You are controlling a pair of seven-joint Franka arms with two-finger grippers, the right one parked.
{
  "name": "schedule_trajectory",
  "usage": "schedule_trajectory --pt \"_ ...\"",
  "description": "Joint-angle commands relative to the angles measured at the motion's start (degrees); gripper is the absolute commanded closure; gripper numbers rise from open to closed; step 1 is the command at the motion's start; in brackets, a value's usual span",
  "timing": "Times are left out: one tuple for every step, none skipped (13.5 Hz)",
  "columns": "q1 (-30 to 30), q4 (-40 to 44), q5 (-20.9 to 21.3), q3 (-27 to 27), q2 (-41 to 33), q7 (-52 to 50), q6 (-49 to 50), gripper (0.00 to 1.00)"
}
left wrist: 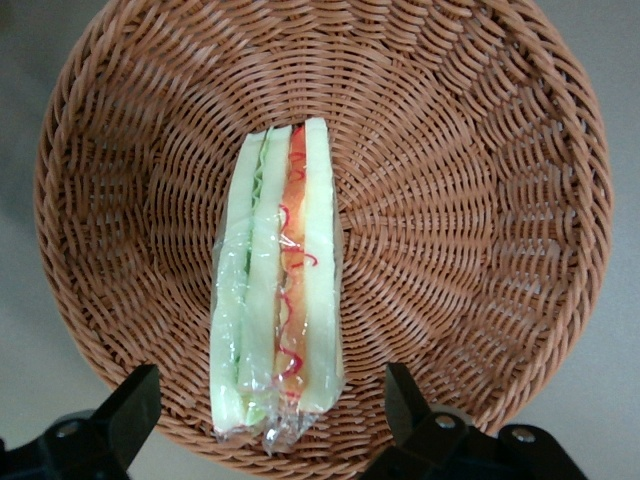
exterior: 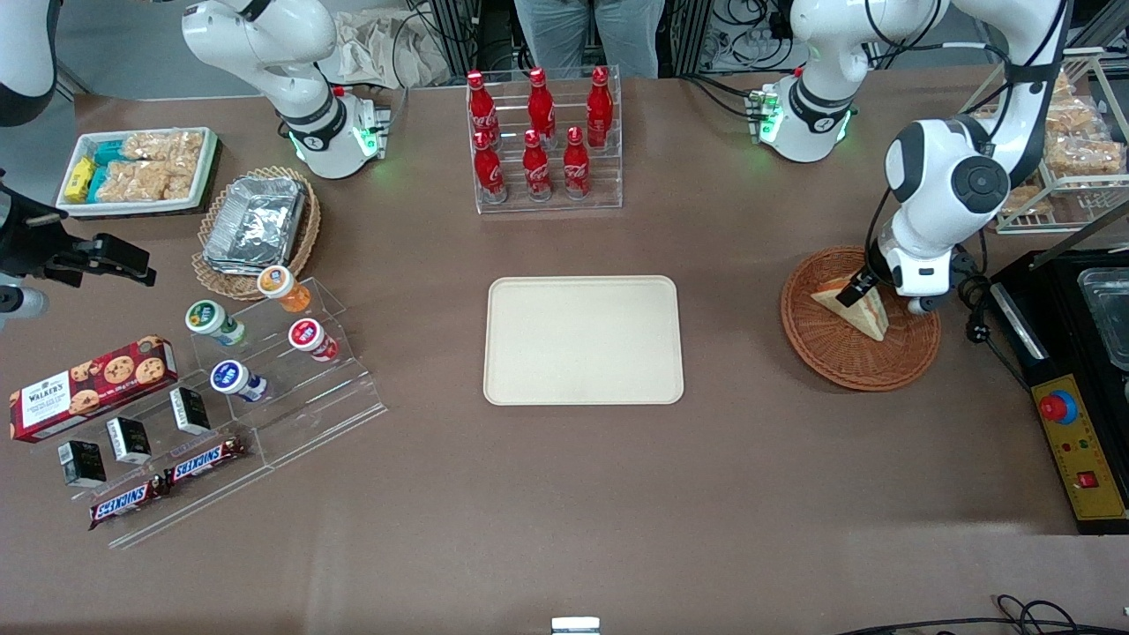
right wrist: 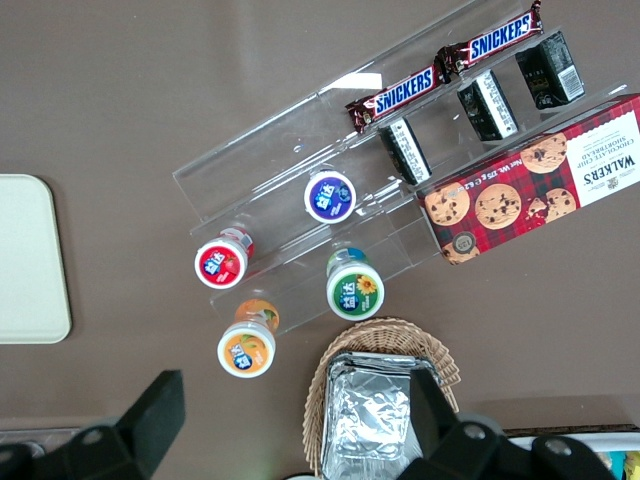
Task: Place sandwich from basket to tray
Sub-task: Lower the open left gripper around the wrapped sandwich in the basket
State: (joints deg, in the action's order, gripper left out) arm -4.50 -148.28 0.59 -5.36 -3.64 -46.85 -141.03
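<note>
A brown surface [exterior: 564,494] holds a round, reddish-brown wicker basket [exterior: 829,353] toward the working arm's end. In the basket lies the sandwich [exterior: 869,310], a triangular wedge of pale bread wrapped in clear film. The left arm's end effector [exterior: 857,289] hangs directly over the sandwich, just above the basket.

In the left wrist view, the sandwich [left wrist: 278,290] rests on its side in the middle of the basket [left wrist: 480,200], its cut face up, showing pale bread slices with a green layer and an orange-red layer between them. The two black fingers [left wrist: 412,405] of the end effector [left wrist: 270,405] stand released, spread wide apart, one on each side of the sandwich's wider end, with no contact visible.

The cream-beige rectangular tray [exterior: 584,339] sits flat at the middle of the surface, well apart from the basket, with nothing on it. Farther from the front camera than the tray stands a clear rack of red cola bottles [exterior: 538,132].
</note>
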Motion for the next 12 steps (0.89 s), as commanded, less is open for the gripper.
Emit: schedule_trajectory --pt "-2.18 -0.69 1.6 -0.35 0.47 -1.49 -2.67 0.0" --pt "-2.27 -0.78 1.6 -0.26 0.91 -1.49 -2.94 0.0" --pt "-2.19 -0.78 1.6 -0.35 1.35 -1.49 -3.46 0.0" --pt "-2.18 -0.78 1.6 -0.35 2.05 -1.49 -4.51 0.0" --pt "-2.18 -0.87 1.6 -0.35 2.84 -1.49 -5.22 0.0" --pt "-2.18 -0.78 1.6 -0.35 3.54 -1.58 -5.75 0.0" --pt "-2.18 -0.87 1.6 -0.35 3.99 -1.76 -6.36 0.0" --pt "-2.18 -0.87 1.6 -0.35 4.43 -2.02 -6.98 0.0" --pt "-2.18 -0.87 1.6 -0.35 4.95 -2.28 -7.5 0.0" --pt "-2.18 -0.87 1.6 -0.35 5.57 -2.46 -8.03 0.0" --pt "-2.18 -0.95 1.6 -0.35 5.92 -2.55 -8.47 0.0" --pt "-2.18 -1.04 1.6 -0.35 6.01 -2.64 -8.65 0.0"
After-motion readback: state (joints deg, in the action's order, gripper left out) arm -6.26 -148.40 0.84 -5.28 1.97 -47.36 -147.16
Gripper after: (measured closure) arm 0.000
